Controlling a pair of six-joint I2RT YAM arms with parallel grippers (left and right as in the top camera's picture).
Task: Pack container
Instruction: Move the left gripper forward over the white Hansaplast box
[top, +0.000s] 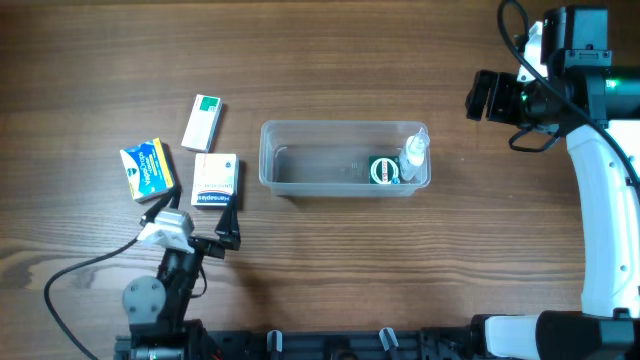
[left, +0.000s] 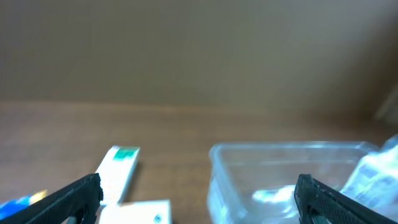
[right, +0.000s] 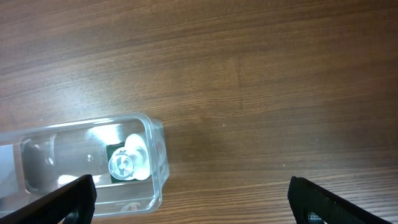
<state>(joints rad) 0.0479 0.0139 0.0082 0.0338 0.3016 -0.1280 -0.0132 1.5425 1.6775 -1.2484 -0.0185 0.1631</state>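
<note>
From overhead I see the container (top: 300, 190), a clear, colourless tub with rounded corners and a rim. It lies on the worktop (top: 400, 60) ahead and right of my left jaws and well apart from my right jaws. On the left wrist camera, the jaws stand apart and the container (left: 273, 149) sits ahead toward the right finger, blurred, perhaps holding something pale. On the right wrist camera, the jaws are spread wide. The container's end (right: 157, 146) lies near the left finger, with a small bottle (right: 127, 163) inside.

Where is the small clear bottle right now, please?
Overhead view: the bottle sits inside the container, at its right end, beside a green round item.
</note>
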